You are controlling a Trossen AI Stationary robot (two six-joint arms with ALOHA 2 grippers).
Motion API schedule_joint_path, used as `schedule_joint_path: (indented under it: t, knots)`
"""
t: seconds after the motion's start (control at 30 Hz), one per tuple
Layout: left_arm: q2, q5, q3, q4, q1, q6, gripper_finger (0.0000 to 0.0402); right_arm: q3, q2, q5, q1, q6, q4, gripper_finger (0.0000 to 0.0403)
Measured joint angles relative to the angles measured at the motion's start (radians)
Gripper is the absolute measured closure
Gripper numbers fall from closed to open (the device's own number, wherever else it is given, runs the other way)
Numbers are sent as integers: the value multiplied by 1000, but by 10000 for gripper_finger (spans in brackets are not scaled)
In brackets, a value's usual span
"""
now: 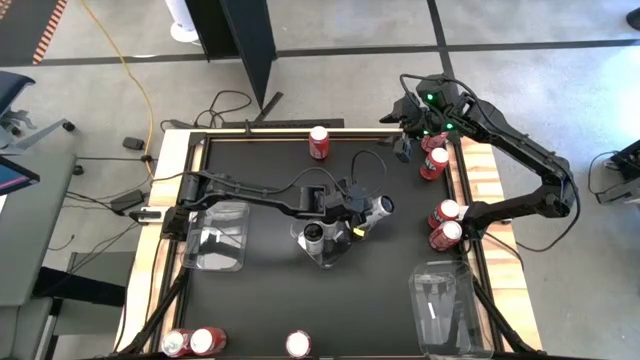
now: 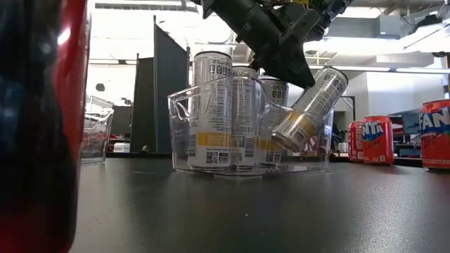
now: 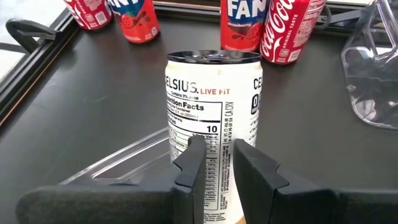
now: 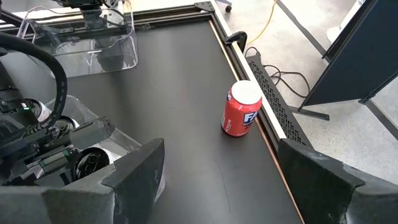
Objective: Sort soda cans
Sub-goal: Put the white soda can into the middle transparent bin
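Surface: black table mat point(image 1: 270, 300) with a pale wooden border, on a grey floor crossed by cables; in the low view, dark partitions are seen behind it.
Clear rectangular plastic trays: three are counted, one at left centre point(image 1: 215, 240), one at the middle point(image 1: 330, 262) and one at the lower right point(image 1: 440, 300) of the high view.
Red cylindrical soda cans with silver tops: eight are counted on the mat in the high view. One point(image 1: 319, 142) stands at top centre. Two are at the upper right edge, the nearer of them point(image 1: 434, 163) just below the right gripper. Two touching ones point(image 1: 446, 223) are at the middle of the right edge. Two point(image 1: 192, 342) are at the lower left and one point(image 1: 298, 345) at bottom centre.
White soda cans with dark tops: four are made out. Three point(image 2: 211, 105) are seen upright inside the middle tray in the low view. The fourth point(image 1: 381, 207) is tilted, its top up towards the right and its lower end down in that tray.
Left gripper point(image 1: 358, 215): found at frame centre, over the middle tray, at the upper end of the tilted white can point(image 3: 214, 106). Whether that can is gripped cannot be told.
Right gripper point(image 1: 405, 135): found at the upper right, over the table's far corner. It is spread wide with nothing held, and a red can point(image 4: 241, 111) is seen ahead of it beside the table edge.
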Motion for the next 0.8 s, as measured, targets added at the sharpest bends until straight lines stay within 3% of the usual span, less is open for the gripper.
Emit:
schedule_joint_path:
  t: [0.47, 0.8]
  knots:
    - [0, 12, 0, 0, 0, -8, 301, 0, 0, 1, 10, 10, -42, 72]
    - [0, 14, 0, 1, 0, -10, 299, -61, 1, 44, 146, 16, -142, 72]
